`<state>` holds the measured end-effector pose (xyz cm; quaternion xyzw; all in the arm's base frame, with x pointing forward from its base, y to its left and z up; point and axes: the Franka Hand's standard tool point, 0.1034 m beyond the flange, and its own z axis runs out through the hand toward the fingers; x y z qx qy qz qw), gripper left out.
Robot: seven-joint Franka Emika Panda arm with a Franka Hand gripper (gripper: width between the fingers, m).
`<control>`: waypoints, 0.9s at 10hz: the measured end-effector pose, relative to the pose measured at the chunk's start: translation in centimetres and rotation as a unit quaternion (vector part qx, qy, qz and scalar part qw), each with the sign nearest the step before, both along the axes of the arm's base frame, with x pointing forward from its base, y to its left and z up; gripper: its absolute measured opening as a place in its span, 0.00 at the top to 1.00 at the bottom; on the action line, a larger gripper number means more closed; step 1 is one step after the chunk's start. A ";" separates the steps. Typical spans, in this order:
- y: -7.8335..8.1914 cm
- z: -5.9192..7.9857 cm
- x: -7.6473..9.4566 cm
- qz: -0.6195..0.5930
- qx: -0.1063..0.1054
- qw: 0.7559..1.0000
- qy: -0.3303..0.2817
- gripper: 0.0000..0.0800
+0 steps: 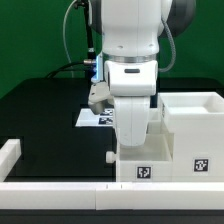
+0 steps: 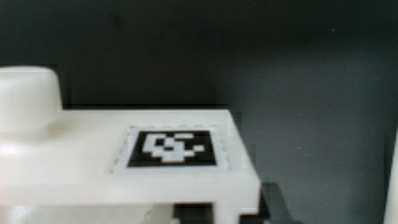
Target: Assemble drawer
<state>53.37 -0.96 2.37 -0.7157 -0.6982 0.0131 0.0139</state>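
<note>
One white drawer tray stands near the table's front, a tag on its near face and its round knob pointing toward the exterior view's left. The large boxy housing stands right beside it on the exterior view's right, also tagged. My gripper reaches straight down onto the tray. In the wrist view the tray shows a tag and the knob. My gripper has its dark fingers on either side of the tray's wall, shut on it. A second tray is not in view.
The marker board lies on the black table behind the tray, partly hidden by the arm. Low white rails run along the table's front and at the exterior view's left.
</note>
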 end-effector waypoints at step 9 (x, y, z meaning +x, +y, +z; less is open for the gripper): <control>1.4 -0.1 0.0 0.007 0.007 1.000 -0.020 0.95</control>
